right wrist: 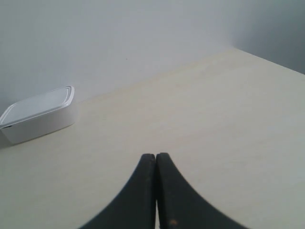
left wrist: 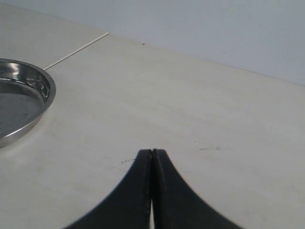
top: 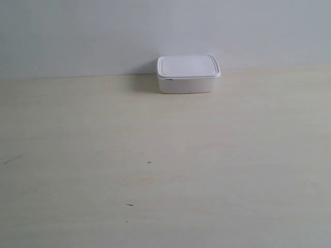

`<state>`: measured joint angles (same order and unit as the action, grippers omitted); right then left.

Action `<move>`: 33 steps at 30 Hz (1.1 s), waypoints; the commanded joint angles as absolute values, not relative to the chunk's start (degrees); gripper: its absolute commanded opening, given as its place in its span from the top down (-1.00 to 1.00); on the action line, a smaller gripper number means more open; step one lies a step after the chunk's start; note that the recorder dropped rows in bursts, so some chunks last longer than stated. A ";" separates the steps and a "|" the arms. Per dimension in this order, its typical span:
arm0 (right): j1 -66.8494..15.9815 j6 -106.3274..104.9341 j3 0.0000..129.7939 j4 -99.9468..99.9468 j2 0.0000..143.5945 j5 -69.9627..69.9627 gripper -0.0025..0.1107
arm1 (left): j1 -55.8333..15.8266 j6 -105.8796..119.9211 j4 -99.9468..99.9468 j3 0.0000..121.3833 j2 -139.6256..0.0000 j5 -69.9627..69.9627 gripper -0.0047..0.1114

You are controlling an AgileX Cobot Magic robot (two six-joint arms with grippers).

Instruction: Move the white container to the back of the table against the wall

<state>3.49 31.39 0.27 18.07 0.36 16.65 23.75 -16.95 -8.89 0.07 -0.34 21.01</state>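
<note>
A: Where is the white box?

B: At the back of the desk, right where the desk meets the wall. Its lid is on and it sits flat. Its rear side lies along the foot of the wall, but I cannot tell if the two actually touch.

A: And the right tool?

B: Clenched, its two dark fingers pressed together above bare desk. It is well apart from the box, which its own camera shows off to one side by the wall.

A: The left tool?

B: Also clenched, finger against finger, over the desk. A shiny metal dish rests on the desk near it, not touching it.

A: Anything else on the desk?

B: A few tiny dark specks towards the front.
</note>
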 commanded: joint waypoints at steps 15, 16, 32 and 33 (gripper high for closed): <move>3.80 31.09 0.00 18.41 0.00 16.59 0.96 | 14.73 -16.67 -9.40 0.00 0.00 20.94 0.92; 3.80 31.09 0.00 18.41 0.00 16.59 0.96 | 14.73 -16.67 -9.40 0.00 0.00 20.94 0.92; 3.80 31.08 0.00 18.40 0.00 16.59 0.96 | 14.73 -16.67 -9.40 0.00 0.00 20.94 0.92; 3.80 31.08 0.00 18.40 0.00 16.59 0.96 | 14.73 -16.67 -9.40 0.00 0.00 20.94 0.92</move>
<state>3.49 31.39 0.27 18.07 0.36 16.65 14.64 -16.95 -9.09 0.07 -0.34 21.01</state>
